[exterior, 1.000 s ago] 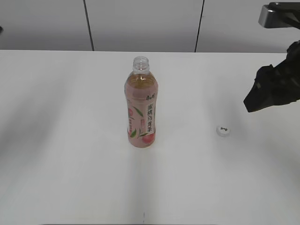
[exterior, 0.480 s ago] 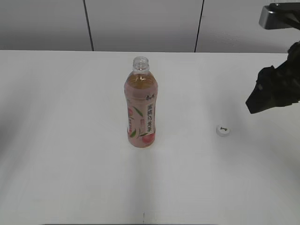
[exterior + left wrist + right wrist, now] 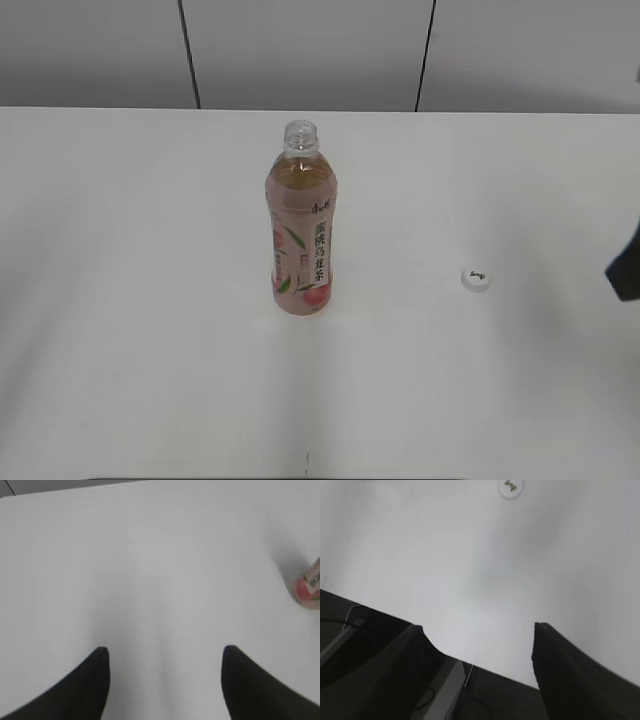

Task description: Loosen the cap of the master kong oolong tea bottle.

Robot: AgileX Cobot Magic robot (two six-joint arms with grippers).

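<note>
The master kong oolong tea bottle (image 3: 301, 225) stands upright mid-table with its neck open and no cap on it. Its pink base shows at the right edge of the left wrist view (image 3: 310, 584). The small white cap (image 3: 476, 278) lies flat on the table to the bottle's right, and shows at the top of the right wrist view (image 3: 511, 487). My left gripper (image 3: 164, 652) is open and empty over bare table, left of the bottle. My right gripper (image 3: 477, 627) is open and empty, well back from the cap near the table's front edge; only a dark part of that arm shows at the exterior view's right edge (image 3: 626, 268).
The white table (image 3: 150, 300) fills the views. A grey panelled wall (image 3: 300, 50) runs behind its far edge. The table's front edge and dark equipment below it show in the right wrist view (image 3: 445, 690).
The right arm has pulled back to the right and down, almost out of the exterior view. The bottle and the cap have not moved.
</note>
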